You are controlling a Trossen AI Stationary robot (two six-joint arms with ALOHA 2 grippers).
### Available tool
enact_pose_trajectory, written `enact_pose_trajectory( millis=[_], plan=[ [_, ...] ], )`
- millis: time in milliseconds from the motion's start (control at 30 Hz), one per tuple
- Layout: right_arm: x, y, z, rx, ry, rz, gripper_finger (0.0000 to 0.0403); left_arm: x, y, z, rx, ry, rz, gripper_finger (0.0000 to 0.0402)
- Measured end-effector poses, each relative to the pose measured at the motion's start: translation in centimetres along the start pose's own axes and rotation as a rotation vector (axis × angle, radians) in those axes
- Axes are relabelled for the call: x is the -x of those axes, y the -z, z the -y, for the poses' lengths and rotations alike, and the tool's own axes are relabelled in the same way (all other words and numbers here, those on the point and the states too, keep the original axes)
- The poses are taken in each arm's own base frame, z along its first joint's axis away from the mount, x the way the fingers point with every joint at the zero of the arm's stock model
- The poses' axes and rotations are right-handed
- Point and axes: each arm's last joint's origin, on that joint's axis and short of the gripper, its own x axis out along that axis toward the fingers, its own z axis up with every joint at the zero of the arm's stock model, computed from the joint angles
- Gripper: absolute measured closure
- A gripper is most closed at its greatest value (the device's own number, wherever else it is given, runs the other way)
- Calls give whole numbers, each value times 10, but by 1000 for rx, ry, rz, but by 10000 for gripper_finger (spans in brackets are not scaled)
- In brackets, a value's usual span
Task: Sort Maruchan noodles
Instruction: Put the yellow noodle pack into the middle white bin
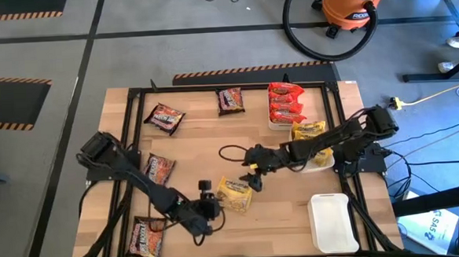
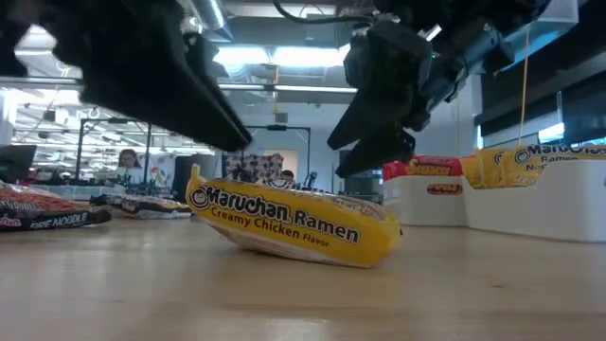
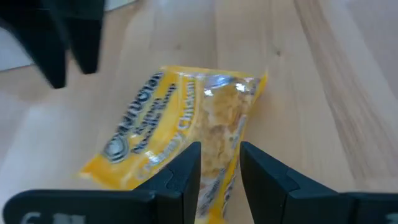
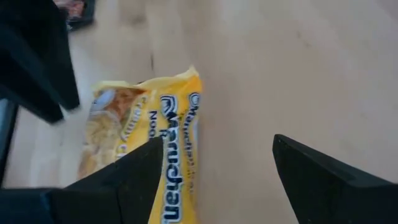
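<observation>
While its two fingers stand only a narrow gap apart, the left gripper hovers above a yellow noodle packet, holding nothing between the fingers. The packet lies on the wooden table near its middle front, one end raised a little off the wood in the low view.

Just beside the packet's other end hangs the right gripper, its fingers spread wide and holding nothing; in its own wrist view the packet sits by one finger, not between the two.

Farther out on the right side, a white tray holds a stack of red packets, and next to it a second tray holds yellow packets. A third tray sits at the front right corner. Dark brown packets lie loose: two near the back edge, one on the left side, and one at the front left.
</observation>
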Motion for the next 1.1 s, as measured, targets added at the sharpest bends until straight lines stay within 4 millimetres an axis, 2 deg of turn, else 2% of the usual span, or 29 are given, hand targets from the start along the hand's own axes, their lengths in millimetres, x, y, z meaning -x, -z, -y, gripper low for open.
enact_pose_trajectory(
  millis=[133,233,467,633,800,967,1100],
  plan=[
    [-3,1,1,-6,-38,-17,111,-20,10,5,-10,21,-21,297],
    [-7,5,2,-16,-33,-41,87,-28,16,5,-13,13,-40,297],
    [-29,19,8,-38,-58,-103,35,-32,19,7,-12,23,-49,297],
    [-38,18,8,-67,-185,-106,34,-32,18,6,-8,31,-52,297],
    [-38,14,15,-112,-210,-117,39,-35,18,3,-1,36,-57,297],
    [-38,11,11,-142,-259,-100,40,-35,18,3,0,40,-59,297],
    [-49,19,17,-210,-234,-140,40,-35,18,3,0,41,-59,297]
  ],
)
